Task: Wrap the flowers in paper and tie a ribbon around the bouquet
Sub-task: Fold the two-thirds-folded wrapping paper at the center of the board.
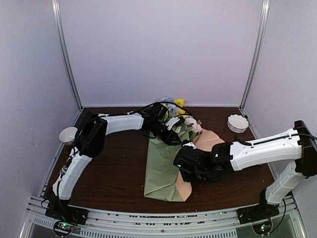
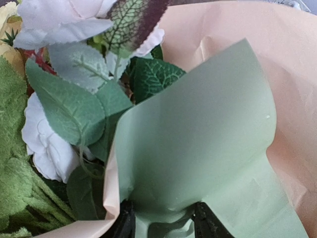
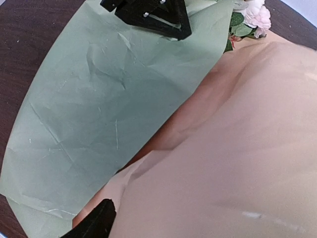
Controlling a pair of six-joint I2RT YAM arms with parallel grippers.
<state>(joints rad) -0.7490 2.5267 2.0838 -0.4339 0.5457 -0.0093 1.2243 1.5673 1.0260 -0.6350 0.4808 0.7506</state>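
1. The paper (image 1: 161,168) lies on the tabletop (image 1: 114,173), running from the middle toward the near edge. Its sage-green side faces up on the left. Its tan side shows on the right, as a flap lifted off the wood.
2. The flowers (image 1: 187,124) sit at the far end of the paper, close to the middle of the far edge. Their white and pink blooms and green leaves poke out past the paper's rim, and the stems are hidden under the green sheet.
3. My left gripper (image 2: 163,224) is at that far end, just beside the blooms. Its jaws pinch a gathered fold of the green paper, which bulges up between the two black fingers.
4. My right gripper (image 1: 190,166) hangs over the tan flap, right of the green sheet and nearer the near edge. In my right wrist view only one finger (image 3: 94,222) shows, at the flap's edge. The tan sheet covers the rest, but these jaws are part open.
5. A fluted white bowl (image 1: 237,123) stands near the far right corner.
6. A small bowl (image 1: 68,135) stands by the left edge, behind my left arm.
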